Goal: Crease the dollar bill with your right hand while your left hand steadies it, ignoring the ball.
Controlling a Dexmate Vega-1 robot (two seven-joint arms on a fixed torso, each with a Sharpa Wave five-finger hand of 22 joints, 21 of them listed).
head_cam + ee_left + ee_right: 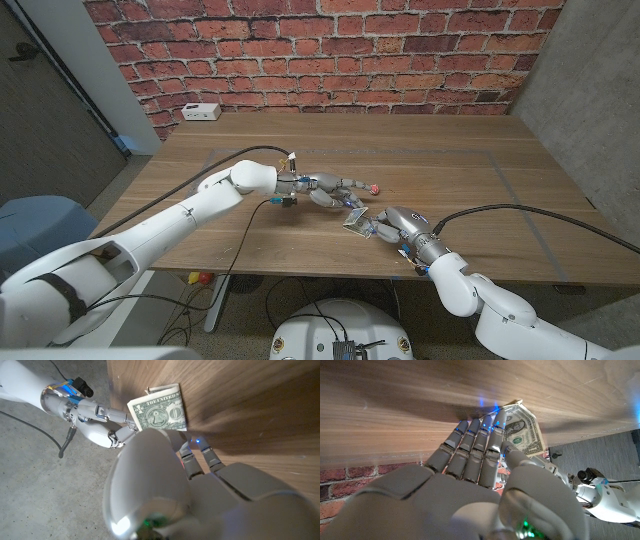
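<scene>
Bill: we see the green paper dollar bill (355, 221) held folded above the brown wooden table (450, 180), near its front edge.
Right hand (385, 226): just beside the bill, nearer than the left; fingers (479, 445) straight and together, tips on the bill's edge, gripping it with the thumb.
Left hand (328, 189): just behind the bill, fingers extended toward it; contact unclear.
Key relation: bill lies straight ahead of our right fingertips.
Ball: small red ball (375, 187) just beyond the bill.

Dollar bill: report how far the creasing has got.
Done: the dollar bill already looks doubled over above the table. In hand: the right hand and left hand both meet at it. Left: fingers extended by the bill. The ball lies untouched.
</scene>
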